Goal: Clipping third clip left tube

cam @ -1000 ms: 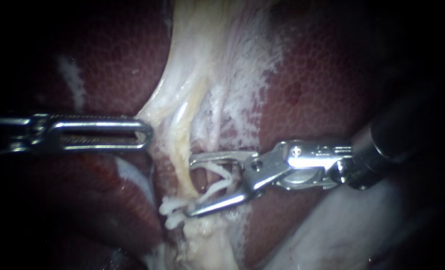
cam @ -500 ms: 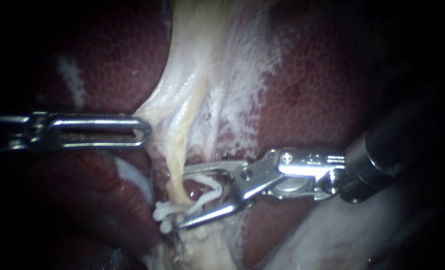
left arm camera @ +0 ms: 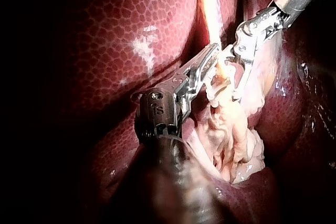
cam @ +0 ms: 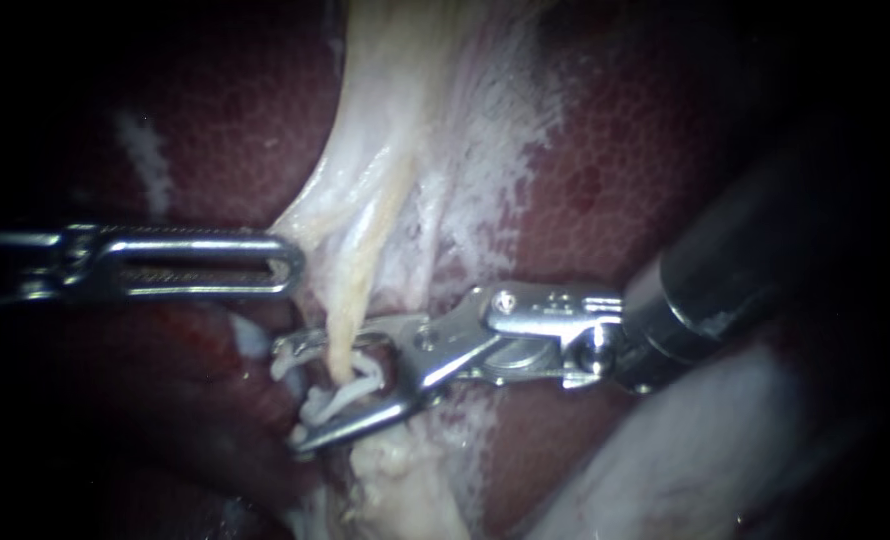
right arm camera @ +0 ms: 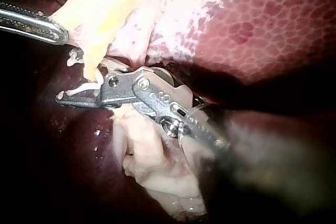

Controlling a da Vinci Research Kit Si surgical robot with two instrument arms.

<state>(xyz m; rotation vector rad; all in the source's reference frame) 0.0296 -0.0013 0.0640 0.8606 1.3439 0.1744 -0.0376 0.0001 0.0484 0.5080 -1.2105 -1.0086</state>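
Tube (cam: 361,288): pale yellow strand, drops between your right instrument's (cam: 288,396) end effector, spread open astride it. White clips (cam: 317,407) crowd lower edge. Your left instrument (cam: 289,262) clamps pale tissue (cam: 310,215) edge just beside. Liver (cam: 645,180) behind.

The tube (cam: 363,265) is a pale yellow cord. It runs from top centre of the frame down to just left of centre, slightly slanted and narrowing. Its lower end passes between the spread jaws of my right instrument (cam: 287,395). A white clip (cam: 350,390) lies there, along the lower jaw. I cannot separate its pieces.
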